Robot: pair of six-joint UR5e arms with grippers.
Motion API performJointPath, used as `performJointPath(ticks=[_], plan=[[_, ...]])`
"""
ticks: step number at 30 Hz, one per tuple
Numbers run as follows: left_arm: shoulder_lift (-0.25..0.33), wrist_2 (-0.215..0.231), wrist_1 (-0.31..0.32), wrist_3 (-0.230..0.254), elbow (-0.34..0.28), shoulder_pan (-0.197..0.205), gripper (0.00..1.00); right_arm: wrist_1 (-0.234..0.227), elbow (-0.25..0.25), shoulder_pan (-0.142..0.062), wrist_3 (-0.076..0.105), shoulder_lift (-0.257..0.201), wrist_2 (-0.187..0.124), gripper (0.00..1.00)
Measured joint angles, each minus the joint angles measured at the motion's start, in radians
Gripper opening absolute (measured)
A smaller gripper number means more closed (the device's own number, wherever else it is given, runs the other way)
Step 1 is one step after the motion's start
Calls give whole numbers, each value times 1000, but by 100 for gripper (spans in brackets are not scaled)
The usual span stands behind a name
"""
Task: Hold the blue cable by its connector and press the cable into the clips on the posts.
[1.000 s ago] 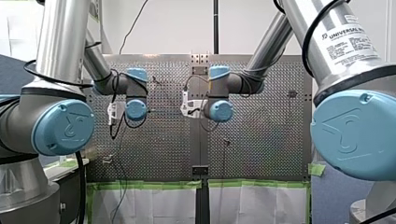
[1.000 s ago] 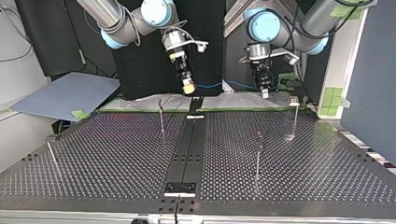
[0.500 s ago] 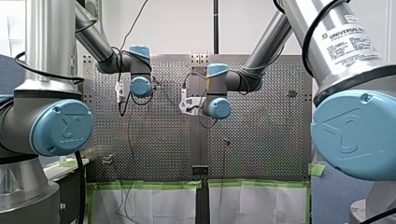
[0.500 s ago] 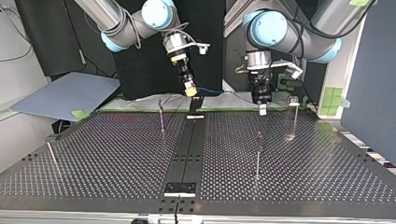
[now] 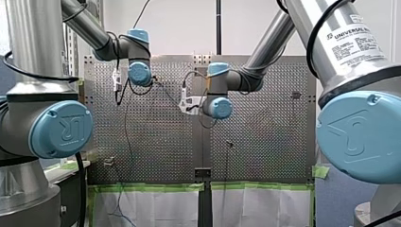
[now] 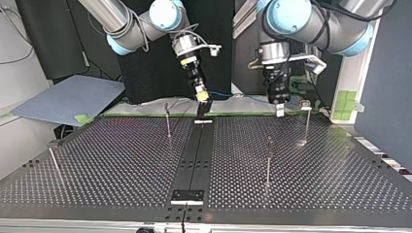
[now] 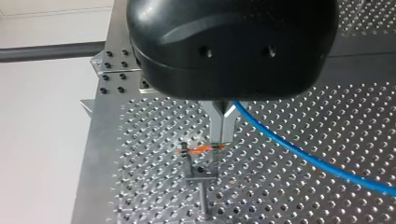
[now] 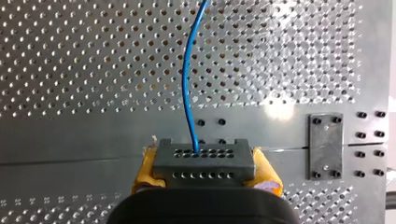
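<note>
In the right wrist view my right gripper (image 8: 205, 169) has its yellow pads shut on a dark grey connector (image 8: 201, 156), and the blue cable (image 8: 188, 79) runs out ahead of it over the perforated table. The left wrist view shows my left gripper (image 7: 221, 141) with its metal fingers pressed together. The blue cable (image 7: 308, 156) leaves them sideways. Just ahead of the fingertips stands a thin post with a clip (image 7: 201, 173). In the top view my right gripper (image 6: 201, 95) hangs at the table's far middle. My left gripper (image 6: 280, 109) hangs beside the far right post (image 6: 306, 121).
Other thin posts stand on the table (image 6: 121, 160): one left of the centre rail (image 6: 168, 124), one right of it (image 6: 268, 162), one at the near left (image 6: 53, 162). A grey board (image 6: 68, 99) lies beyond the far left corner. Green tape marks the far edge.
In the top view my left gripper has swung right and down toward the far right post. My right gripper has moved slightly right and lower with the connector.
</note>
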Motion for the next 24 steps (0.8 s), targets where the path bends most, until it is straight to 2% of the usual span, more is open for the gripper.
performJointPath(ticks=[7,13,17,24], plan=[[-17,-3,-67,0,0,-1,0,52,-57,15,-5,0,0,0],[3,-2,-126,2,0,4,0,98,-118,28,-8,0,-1,0],[-17,2,-159,3,0,6,0,112,-144,38,-9,0,-1,0],[-19,9,-225,2,0,13,0,115,-156,47,-4,0,-5,0]])
